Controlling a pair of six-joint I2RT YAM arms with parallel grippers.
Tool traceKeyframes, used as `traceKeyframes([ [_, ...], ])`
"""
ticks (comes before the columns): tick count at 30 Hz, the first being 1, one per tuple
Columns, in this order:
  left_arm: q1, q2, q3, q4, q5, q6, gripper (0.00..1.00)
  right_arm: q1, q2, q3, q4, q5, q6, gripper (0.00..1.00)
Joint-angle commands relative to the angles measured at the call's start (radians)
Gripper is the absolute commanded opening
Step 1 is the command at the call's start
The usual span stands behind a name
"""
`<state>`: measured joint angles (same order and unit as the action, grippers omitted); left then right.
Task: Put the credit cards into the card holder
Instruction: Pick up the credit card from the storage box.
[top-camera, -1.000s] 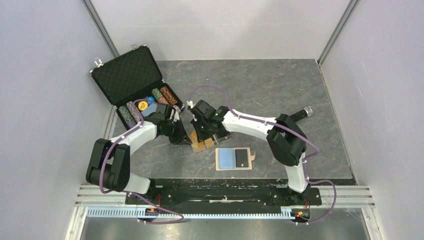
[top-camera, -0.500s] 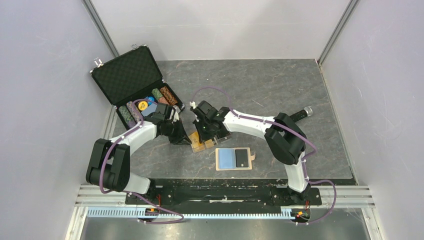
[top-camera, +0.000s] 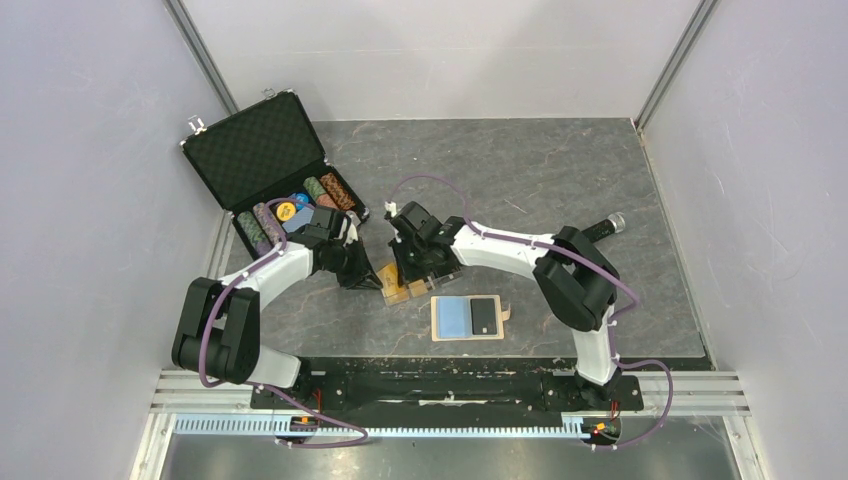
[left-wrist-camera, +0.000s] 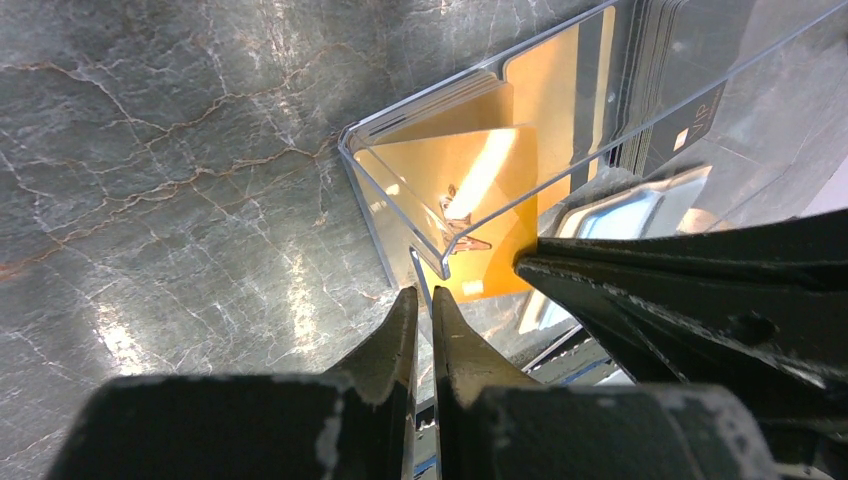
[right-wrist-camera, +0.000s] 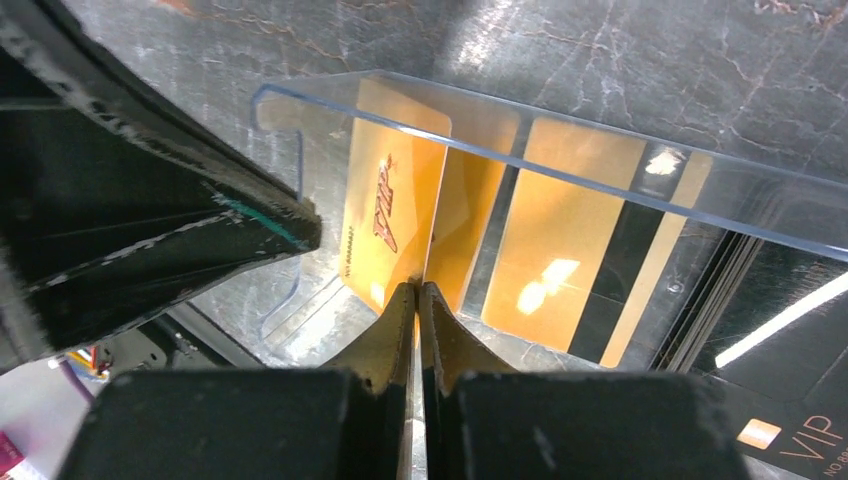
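At the far left of the grey marbled table (top-camera: 560, 180) an open black poker-chip case (top-camera: 258, 150) holds rows of coloured chips. Just right of it, the left end effector (left-wrist-camera: 421, 298) has its 2 fingers drawn nearly together on what looks like a thin wall edge of the clear plastic box (right-wrist-camera: 560, 150) - only a sliver of gap shows between them.

Inside the box, 1 orange-gold rectangular card (right-wrist-camera: 385, 215) printed "VIP" stands tilted, apart from the other orange-gold cards (right-wrist-camera: 570, 230) leaning behind it. A stack of dark cards (right-wrist-camera: 790, 420) sits at the box's far side. The right end effector (right-wrist-camera: 417, 292) is clamped on the tilted card's lower edge.

Right of the box, and near it, the tan folding card holder (top-camera: 455, 318) lies open and flat - light blue pocket on its left half, 1 dark grey card (top-camera: 484, 317) on its right.
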<state>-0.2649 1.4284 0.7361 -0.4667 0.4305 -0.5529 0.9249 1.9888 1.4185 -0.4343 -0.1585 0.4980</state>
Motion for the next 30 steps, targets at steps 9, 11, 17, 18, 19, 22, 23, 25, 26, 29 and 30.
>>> traceKeyframes([
  [9, -0.007, 0.018, -0.014, -0.021, -0.074, 0.051, 0.08, 0.031, -0.027, -0.023, 0.15, -0.109, 0.055, 0.26],
  [11, -0.007, 0.017, -0.015, -0.021, -0.075, 0.052, 0.08, 0.031, -0.014, -0.022, 0.149, -0.109, 0.057, 0.28],
  [17, -0.007, 0.016, -0.017, -0.021, -0.078, 0.053, 0.08, 0.031, 0.011, -0.021, 0.139, -0.093, 0.055, 0.26],
  [18, -0.007, 0.015, -0.016, -0.021, -0.079, 0.053, 0.08, 0.031, 0.015, -0.018, 0.136, -0.088, 0.056, 0.23],
  [19, -0.007, 0.015, -0.017, -0.023, -0.079, 0.052, 0.08, 0.031, 0.018, -0.013, 0.128, -0.083, 0.056, 0.19],
  [22, -0.007, 0.012, -0.013, -0.026, -0.085, 0.051, 0.07, 0.031, 0.019, -0.007, 0.117, -0.077, 0.052, 0.03],
  [23, -0.007, 0.012, -0.012, -0.027, -0.086, 0.049, 0.07, 0.031, 0.016, -0.007, 0.115, -0.076, 0.051, 0.0],
  [25, -0.007, 0.009, -0.01, -0.027, -0.091, 0.046, 0.05, 0.031, 0.006, -0.005, 0.105, -0.066, 0.048, 0.0],
  [26, -0.005, 0.009, -0.008, -0.03, -0.1, 0.044, 0.03, 0.031, -0.002, -0.003, 0.101, -0.06, 0.046, 0.0],
  [29, 0.001, -0.004, 0.001, -0.046, -0.136, 0.037, 0.02, 0.029, -0.037, 0.006, 0.08, -0.041, 0.042, 0.0],
  [30, 0.009, -0.007, 0.004, -0.053, -0.142, 0.036, 0.02, 0.027, -0.052, 0.01, 0.074, -0.035, 0.038, 0.0],
])
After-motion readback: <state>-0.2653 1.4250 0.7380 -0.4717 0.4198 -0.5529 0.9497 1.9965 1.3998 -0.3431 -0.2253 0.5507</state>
